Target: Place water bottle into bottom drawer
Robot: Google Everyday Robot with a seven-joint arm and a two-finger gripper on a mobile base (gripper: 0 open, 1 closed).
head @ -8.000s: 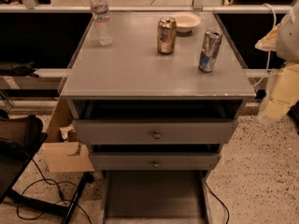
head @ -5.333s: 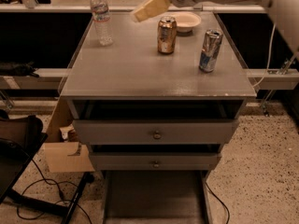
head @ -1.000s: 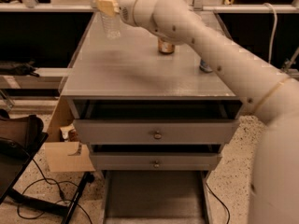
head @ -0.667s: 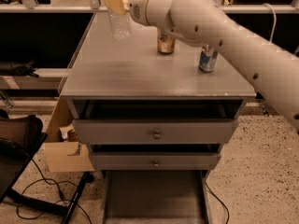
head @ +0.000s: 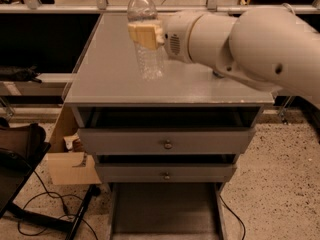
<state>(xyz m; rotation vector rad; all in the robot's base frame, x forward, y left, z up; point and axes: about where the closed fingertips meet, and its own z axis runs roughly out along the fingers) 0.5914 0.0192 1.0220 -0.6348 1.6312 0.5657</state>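
The water bottle [head: 145, 51] is a slim clear plastic bottle with a white cap. It hangs upright in the air above the grey cabinet top [head: 110, 69]. My gripper [head: 145, 35] is shut on the bottle's middle, its tan fingers [head: 141, 34] covering the label. My thick white arm [head: 240, 44] reaches in from the right. The bottom drawer [head: 165, 211] is pulled out at the bottom of the view, a shallow grey tray with nothing in it. The cans are hidden behind my arm.
Two upper drawers with round metal knobs [head: 168, 144] sit above the open one. A cardboard box [head: 70, 159] stands left of the cabinet. Black cables [head: 45, 204] lie on the speckled floor at left, and a dark bag sits on a black stand there.
The bottle has been lifted off the cabinet top's back left corner and carried forward and right in my gripper. My arm now covers both cans.
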